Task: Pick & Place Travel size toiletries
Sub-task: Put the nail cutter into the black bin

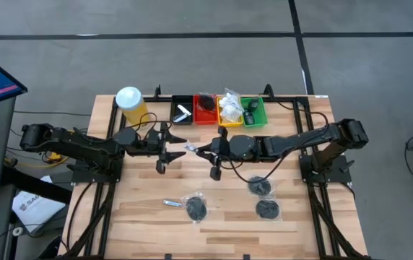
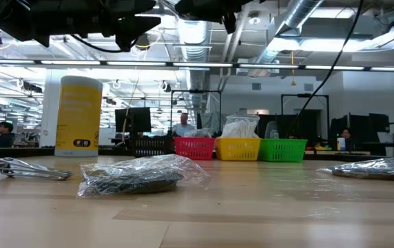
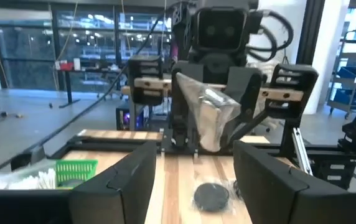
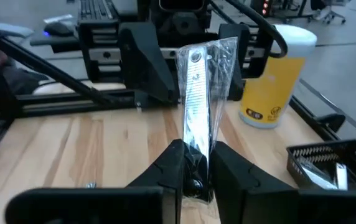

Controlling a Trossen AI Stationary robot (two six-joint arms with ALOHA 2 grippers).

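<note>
High view: both arms meet at mid-table, just below the row of small trays; the right gripper [image 1: 205, 151] is clenched on a bagged silver nail clipper, which stands up from its fingers in the right wrist view, with the left gripper [image 1: 169, 147] just across from it, jaws spread and holding nothing. Looks like a handover between the arms, the nail clipper now with the right. Trays at top centre: black tray [image 1: 183, 111] already carries a pale item, red tray [image 1: 206, 110] something dark, yellow tray [image 1: 229, 110] white sachets, green tray [image 1: 253, 111] a dark piece. So part of the sorting appears done. Left on the table, lower half of frame: a small silver nail clipper at lower left of centre, a bagged black disc [image 1: 196, 208] just beside it, and two more bagged discs [image 1: 266, 209] at lower right, one above the other. Yellow canister [image 1: 131, 105] stands at upper left, not part of the job. By my reckoning, the held nail clipper still needs placing and four items remain; roughly half way
</note>
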